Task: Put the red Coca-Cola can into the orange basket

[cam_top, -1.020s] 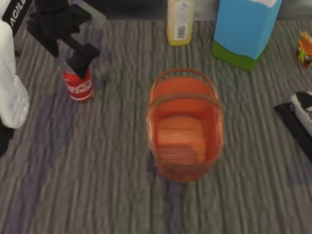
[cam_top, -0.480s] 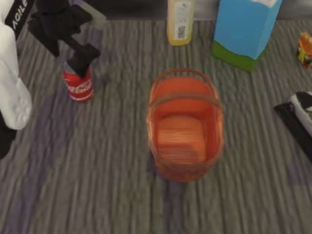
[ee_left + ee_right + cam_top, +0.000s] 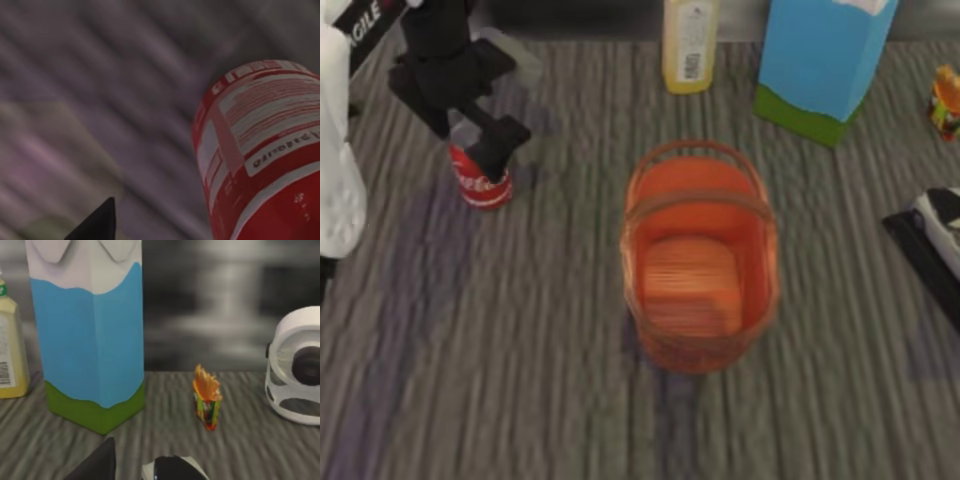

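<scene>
The red Coca-Cola can (image 3: 480, 184) stands upright at the table's far left. My left gripper (image 3: 478, 148) reaches down over its top and stands open, with its dark fingers either side of the can. In the left wrist view the can (image 3: 260, 160) fills one side, and one dark fingertip (image 3: 101, 223) shows apart from it; the other finger is hidden. The orange basket (image 3: 699, 256) sits mid-table with its hoop handle up and nothing inside. My right gripper (image 3: 926, 238) is parked at the right edge, and one of its fingertips (image 3: 98, 464) shows above the mat.
A pale yellow bottle (image 3: 690, 45) and a blue and green carton (image 3: 823, 60) stand behind the basket. A small orange toy (image 3: 946, 100) stands at the far right. A round white device (image 3: 296, 367) and a small black and white object (image 3: 175, 471) lie near the right gripper.
My left gripper has shifted slightly right and lower over the can, covering more of its top. The can, the basket and the right arm have stayed put.
</scene>
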Tool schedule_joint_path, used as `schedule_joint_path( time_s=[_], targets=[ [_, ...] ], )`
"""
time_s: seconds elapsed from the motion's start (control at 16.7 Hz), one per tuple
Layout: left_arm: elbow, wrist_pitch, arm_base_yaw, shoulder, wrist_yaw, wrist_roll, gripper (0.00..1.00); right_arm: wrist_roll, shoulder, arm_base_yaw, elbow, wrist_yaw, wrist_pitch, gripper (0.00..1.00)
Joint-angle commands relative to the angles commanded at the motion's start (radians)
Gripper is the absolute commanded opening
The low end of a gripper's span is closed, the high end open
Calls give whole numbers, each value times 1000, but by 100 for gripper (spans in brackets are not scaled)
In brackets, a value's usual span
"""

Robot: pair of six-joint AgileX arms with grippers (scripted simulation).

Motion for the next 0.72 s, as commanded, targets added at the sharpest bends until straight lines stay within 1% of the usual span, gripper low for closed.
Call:
schedule_joint_path(
  time_s=[0.18,0.48,0.72],
  targets=[
    [-115,86,0,-33,-1,0,100,0,0,0,0,0,0,100],
    [-139,106,0,-40,-1,0,100,0,0,0,0,0,0,100],
    [-139,106,0,-40,-1,0,70,0,0,0,0,0,0,100]
  ],
)
